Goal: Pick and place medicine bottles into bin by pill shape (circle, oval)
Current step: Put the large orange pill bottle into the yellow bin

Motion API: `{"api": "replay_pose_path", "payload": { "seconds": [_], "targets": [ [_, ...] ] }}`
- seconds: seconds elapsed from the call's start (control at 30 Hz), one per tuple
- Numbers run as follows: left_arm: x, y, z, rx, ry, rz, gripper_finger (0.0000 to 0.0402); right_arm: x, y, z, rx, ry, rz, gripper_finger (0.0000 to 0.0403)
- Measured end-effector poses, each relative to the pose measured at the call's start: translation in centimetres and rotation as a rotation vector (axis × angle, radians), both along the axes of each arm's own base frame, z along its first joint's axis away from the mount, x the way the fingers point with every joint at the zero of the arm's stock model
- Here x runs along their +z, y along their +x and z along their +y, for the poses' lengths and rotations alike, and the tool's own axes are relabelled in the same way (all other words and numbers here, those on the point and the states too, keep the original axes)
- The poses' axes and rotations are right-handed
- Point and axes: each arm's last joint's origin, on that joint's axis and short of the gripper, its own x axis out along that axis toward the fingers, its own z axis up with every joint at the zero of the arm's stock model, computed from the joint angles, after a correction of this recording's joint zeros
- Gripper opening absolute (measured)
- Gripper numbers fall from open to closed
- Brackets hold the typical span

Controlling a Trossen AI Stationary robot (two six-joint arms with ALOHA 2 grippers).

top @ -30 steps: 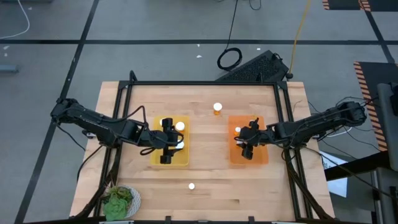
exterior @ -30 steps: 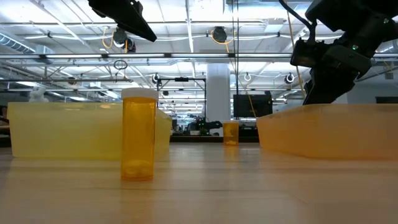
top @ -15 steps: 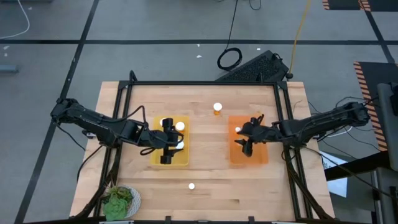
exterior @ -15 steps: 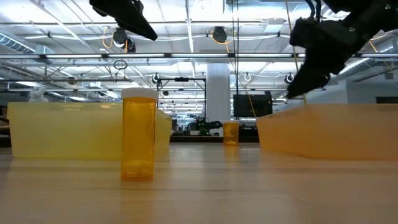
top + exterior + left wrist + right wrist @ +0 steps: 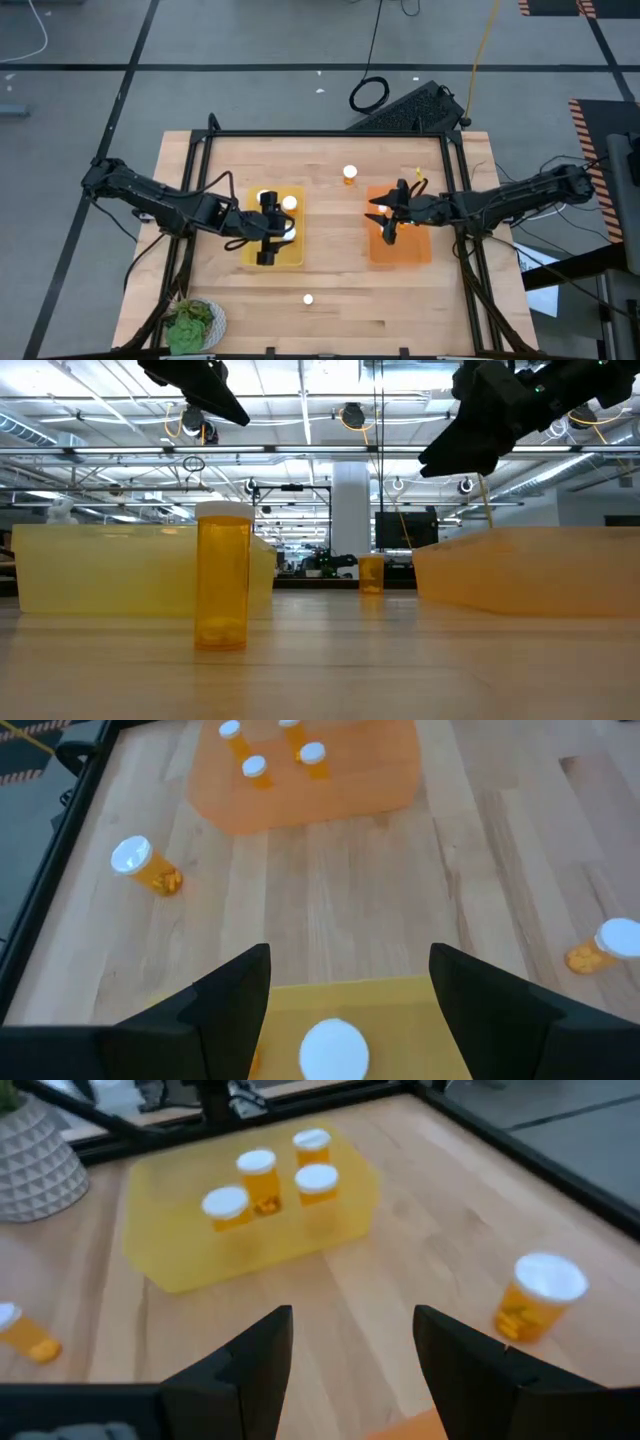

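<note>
The yellow bin (image 5: 272, 250) holds four white-capped amber medicine bottles (image 5: 258, 1185). My left gripper (image 5: 270, 230) hovers open above it, with one bottle's cap (image 5: 335, 1050) below the gap between its fingers. The orange bin (image 5: 402, 245) also holds four bottles (image 5: 256, 768). My right gripper (image 5: 390, 215) hangs open above the orange bin's left part, well clear of it in the low view (image 5: 478, 435). One bottle (image 5: 349, 175) stands on the table's far middle. Another bottle (image 5: 308, 298) stands on its base near the front.
A green leafy plant in a white pot (image 5: 195, 322) sits at the table's near left corner. A dark frame (image 5: 330, 133) runs round the tabletop. Bare wood (image 5: 335, 240) lies between the two bins.
My right gripper has risen out of the orange bin and drifted a little toward the table's left and far edge, turning as it went. My left gripper has stayed above the yellow bin. No bottle has moved.
</note>
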Motion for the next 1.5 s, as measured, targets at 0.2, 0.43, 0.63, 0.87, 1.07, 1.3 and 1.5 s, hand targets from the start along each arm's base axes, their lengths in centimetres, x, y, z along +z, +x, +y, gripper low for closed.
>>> {"api": "replay_pose_path", "payload": {
  "seconds": [0.2, 0.43, 0.63, 0.87, 1.07, 1.3, 1.5],
  "targets": [
    [-0.1, 0.1, -0.1, 0.000, -0.004, 0.002, 0.0273, -0.1, 0.1, -0.6, -0.025, -0.012, 0.007, 0.0203],
    [-1.2, 1.2, 0.6, 0.035, 0.006, 0.030, 0.0273, -0.7, 0.3, -0.6, -0.013, -0.037, 0.053, 0.0203],
    [-2.4, 2.8, 2.3, 0.091, 0.027, 0.048, 0.0273, -1.2, 0.4, -0.6, -0.014, -0.043, 0.094, 0.0203],
    [-2.5, 3.6, 4.6, 0.128, 0.069, 0.025, 0.0273, -1.3, 0.5, -1.3, -0.095, -0.161, 0.116, 0.0207],
    [-2.4, 3.8, 6.2, 0.156, 0.089, 0.016, 0.0273, -1.1, 0.6, -3.9, -0.135, -0.267, 0.151, 0.0243],
    [-2.4, 3.8, 7.1, 0.140, 0.064, 0.024, 0.0273, -0.9, -0.1, -8.8, -0.095, -0.295, 0.174, 0.0262],
    [-2.4, 3.8, 7.5, 0.135, 0.082, 0.028, 0.0273, -0.2, -0.7, -12.7, -0.034, -0.238, 0.187, 0.0255]
  ]
}}
